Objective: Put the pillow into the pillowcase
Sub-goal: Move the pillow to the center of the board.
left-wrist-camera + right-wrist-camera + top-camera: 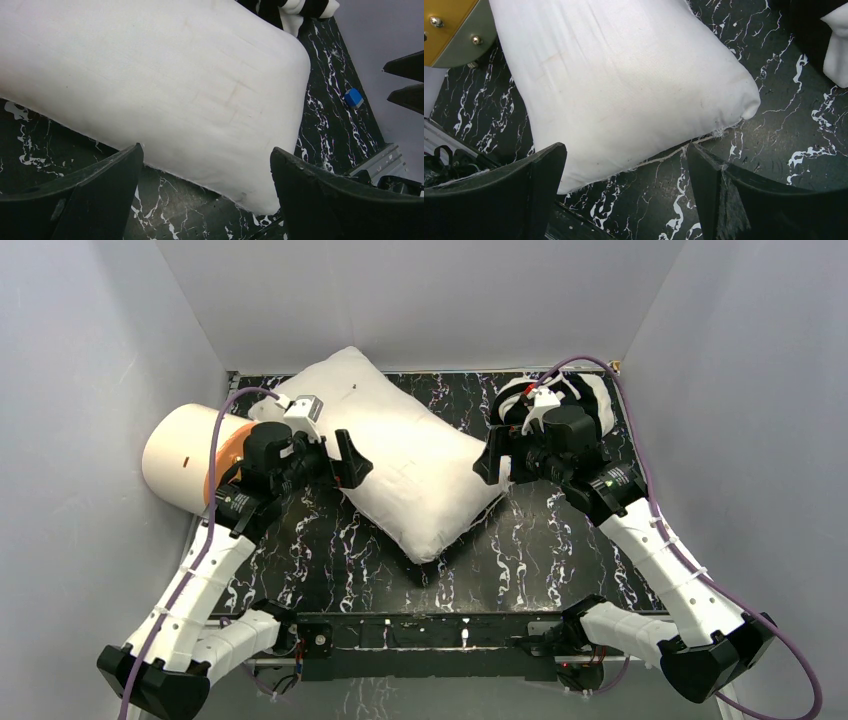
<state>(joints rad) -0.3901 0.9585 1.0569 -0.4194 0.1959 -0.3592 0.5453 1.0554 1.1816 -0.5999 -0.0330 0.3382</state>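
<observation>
The white pillow [400,455] lies slantwise across the middle of the black marbled table [560,560]. My left gripper [350,455] stands open at its left side; in the left wrist view the pillow [165,85] lies ahead of the open left gripper [207,165], whose fingers touch nothing. My right gripper [492,460] stands open by the pillow's right corner. In the right wrist view the pillow's frayed seam edge [624,80] runs just ahead of the open right gripper [624,160]. The striped pillowcase [590,390] lies bunched at the back right, mostly hidden behind the right arm; a piece of the pillowcase [295,10] shows past the pillow.
A cream cylinder [185,455] with an orange face lies at the left edge, behind the left arm. A small blue object [353,98] sits on the table near the right wall. Grey walls close in three sides. A metal rail [430,630] runs along the near edge.
</observation>
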